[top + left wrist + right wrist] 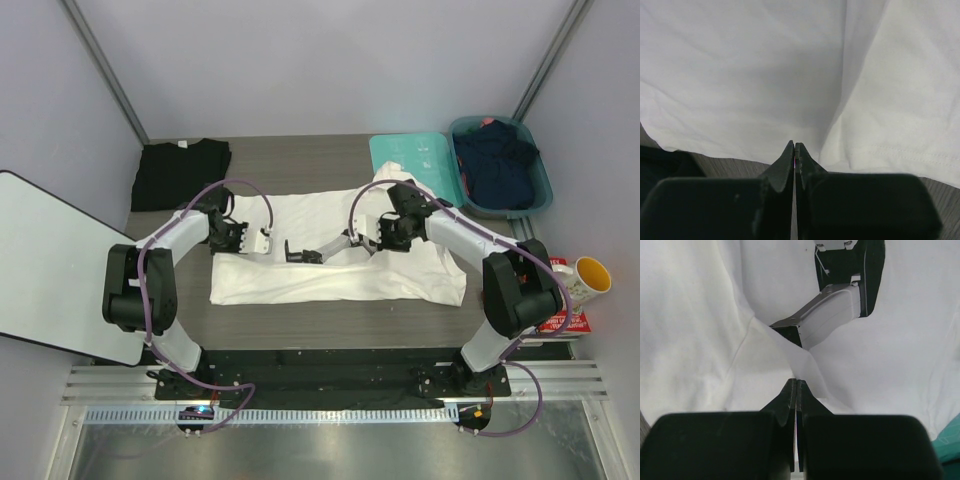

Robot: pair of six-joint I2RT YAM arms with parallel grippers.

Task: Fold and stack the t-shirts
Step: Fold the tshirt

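- White shirt (330,278): spread mid-table, long axis 9 to 3 o'clock; neck direction unclear.
- Black shirt (182,172): folded, at 11 o'clock, well apart.
- Basket (512,211): 2 o'clock, holds dark clothes.
- Teal board (425,160): beside basket, touching the white shirt.
- Left pincer (795,147), right pincer (797,382): both closed, pinching the white shirt.
- Mug (585,280): 4 o'clock.

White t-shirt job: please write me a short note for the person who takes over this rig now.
Left gripper: fingers shut, pinching the plain white cotton t-shirt near its left end.
Right gripper: shut on the same raised ridge of cloth, well to the right.
White shirt lies spread on the table centre; black cotton t-shirt lies at the far left corner, apart.
Done: both pinches.
To do: fold the white shirt, stack the two.
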